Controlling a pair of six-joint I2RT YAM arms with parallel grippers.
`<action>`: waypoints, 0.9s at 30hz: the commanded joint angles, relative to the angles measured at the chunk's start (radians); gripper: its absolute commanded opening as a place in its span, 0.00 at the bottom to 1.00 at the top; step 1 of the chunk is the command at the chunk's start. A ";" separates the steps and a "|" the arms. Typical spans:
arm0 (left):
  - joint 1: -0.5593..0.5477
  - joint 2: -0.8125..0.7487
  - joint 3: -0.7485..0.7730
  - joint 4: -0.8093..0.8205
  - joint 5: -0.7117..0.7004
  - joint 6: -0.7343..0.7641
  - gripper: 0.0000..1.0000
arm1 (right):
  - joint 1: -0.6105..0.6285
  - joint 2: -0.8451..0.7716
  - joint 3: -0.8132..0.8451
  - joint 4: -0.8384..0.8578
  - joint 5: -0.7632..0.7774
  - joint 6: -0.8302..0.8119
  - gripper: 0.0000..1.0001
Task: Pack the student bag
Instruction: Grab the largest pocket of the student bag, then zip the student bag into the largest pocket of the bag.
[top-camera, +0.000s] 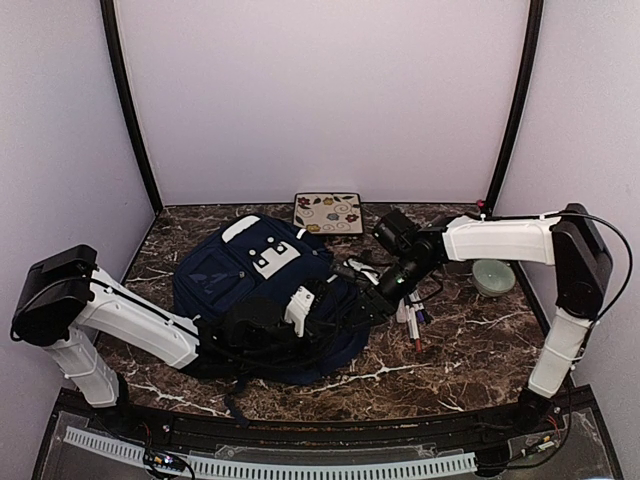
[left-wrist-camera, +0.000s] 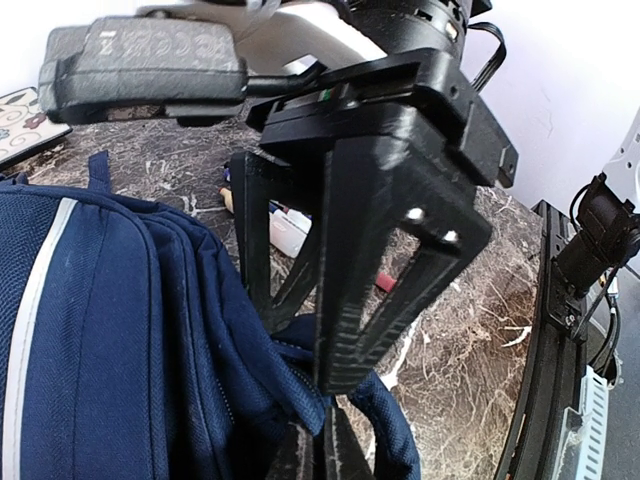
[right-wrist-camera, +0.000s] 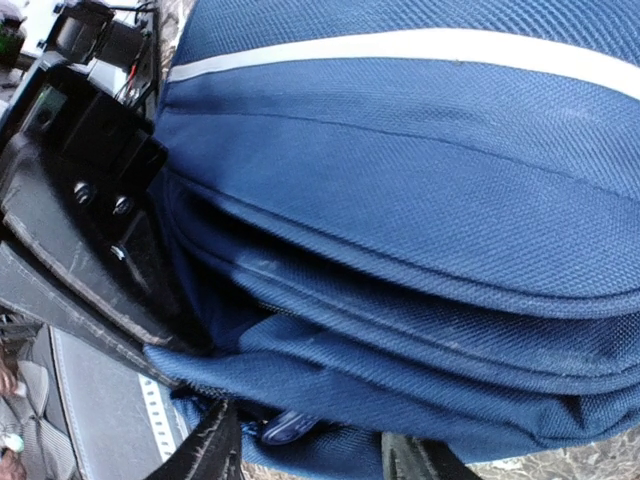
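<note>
Marble table (top-camera: 480, 350), lilac walls (top-camera: 320, 90), student bag (top-camera: 250, 265)

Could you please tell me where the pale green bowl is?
In the top view, the pale green bowl sits on the table's right side, by the right arm's white link, right of the markers and apart from the student bag.
</note>
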 joint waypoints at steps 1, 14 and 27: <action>0.005 -0.006 0.040 0.158 0.014 -0.005 0.00 | 0.020 0.036 0.025 0.015 -0.044 0.011 0.44; 0.005 -0.064 -0.019 0.086 0.002 0.005 0.00 | -0.020 -0.036 -0.017 -0.028 0.009 -0.073 0.04; 0.005 -0.279 -0.160 -0.228 -0.060 -0.046 0.00 | -0.163 0.004 -0.046 -0.056 0.214 -0.169 0.00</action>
